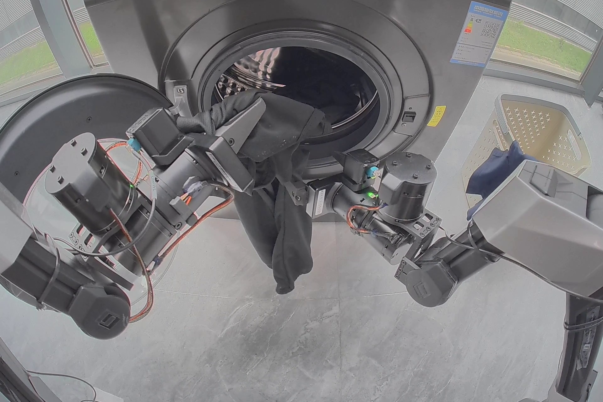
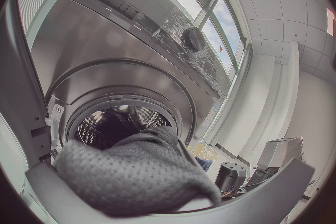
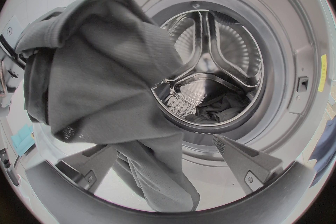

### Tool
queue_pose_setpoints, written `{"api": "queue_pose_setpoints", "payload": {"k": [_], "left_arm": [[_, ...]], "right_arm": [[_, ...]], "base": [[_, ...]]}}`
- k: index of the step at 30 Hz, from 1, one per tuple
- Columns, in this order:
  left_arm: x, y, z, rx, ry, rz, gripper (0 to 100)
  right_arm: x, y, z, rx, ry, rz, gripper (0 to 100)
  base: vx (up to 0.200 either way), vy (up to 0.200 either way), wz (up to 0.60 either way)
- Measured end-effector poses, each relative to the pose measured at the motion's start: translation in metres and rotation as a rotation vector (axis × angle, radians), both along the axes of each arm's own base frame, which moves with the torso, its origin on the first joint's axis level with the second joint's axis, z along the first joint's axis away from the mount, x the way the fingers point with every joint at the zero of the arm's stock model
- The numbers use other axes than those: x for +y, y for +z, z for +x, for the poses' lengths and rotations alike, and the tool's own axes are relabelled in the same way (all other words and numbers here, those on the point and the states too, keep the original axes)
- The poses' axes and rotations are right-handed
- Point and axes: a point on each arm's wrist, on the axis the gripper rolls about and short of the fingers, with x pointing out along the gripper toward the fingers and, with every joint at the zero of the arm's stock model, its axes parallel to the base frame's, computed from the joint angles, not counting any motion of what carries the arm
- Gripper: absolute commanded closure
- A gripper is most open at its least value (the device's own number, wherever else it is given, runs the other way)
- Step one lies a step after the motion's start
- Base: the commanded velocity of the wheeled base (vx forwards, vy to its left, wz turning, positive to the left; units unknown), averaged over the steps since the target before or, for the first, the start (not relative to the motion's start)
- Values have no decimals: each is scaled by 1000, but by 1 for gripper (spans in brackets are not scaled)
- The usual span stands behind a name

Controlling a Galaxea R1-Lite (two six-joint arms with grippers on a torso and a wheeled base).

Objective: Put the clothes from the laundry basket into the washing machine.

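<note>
Dark grey knit garment (image 1: 282, 215), fine dotted weave, bunched and clamped in the left fingers (image 1: 242, 124). One fold humps over the fingertips; the rest drops as a long narrow tail well below them, hanging free over the pale marble floor (image 1: 251, 334). In the left wrist view the cloth (image 2: 140, 172) covers the fingers completely.

Right fingers (image 3: 245, 160) are set wide apart, gripping nothing, low and just beside the hanging tail. The cloth (image 3: 105, 88) drapes in front of one finger and runs down through the gap; the other finger stands bare.

Just past the left fingertips is the round port (image 1: 308, 83) of the washing machine (image 1: 440, 45). The garment's top fold overlaps the port's lower-left rim in the head view; touching or not, cannot tell. The rest of the ring is unobstructed, with open room above and to the robot's right of the cloth. The steel drum is deep, and a small heap of dark clothes (image 3: 217, 109) lies on its bottom, far beyond the right fingers.

Door (image 1: 63, 114) is swung fully open on the outer side of the left fingers, its edge close behind the left arm.

Laundry basket (image 1: 546, 133), beige and perforated, stands well apart on the outer side of the right fingers, beside the machine's corner. A blue garment (image 1: 496, 171) hangs over its near rim.
</note>
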Motion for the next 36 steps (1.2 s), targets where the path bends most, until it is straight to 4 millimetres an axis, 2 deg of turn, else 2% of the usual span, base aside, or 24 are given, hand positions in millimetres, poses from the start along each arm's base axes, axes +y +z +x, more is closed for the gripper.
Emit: {"api": "queue_pose_setpoints", "payload": {"k": [14, 23, 29, 36], "left_arm": [[0, 0, -1, -1, -2, -1, 100], [0, 0, -1, 0, -1, 0, 100], [0, 0, -1, 0, -1, 0, 100], [0, 0, -1, 0, -2, 0, 100]], "right_arm": [[7, -17, 16, 4, -10, -4, 0], [0, -20, 30, -1, -42, 1, 0], [-2, -21, 32, -1, -47, 1, 0], [6, -23, 31, -16, -31, 12, 0]], "base": [[0, 0, 0], [0, 0, 0], [0, 0, 0], [0, 0, 0]]}}
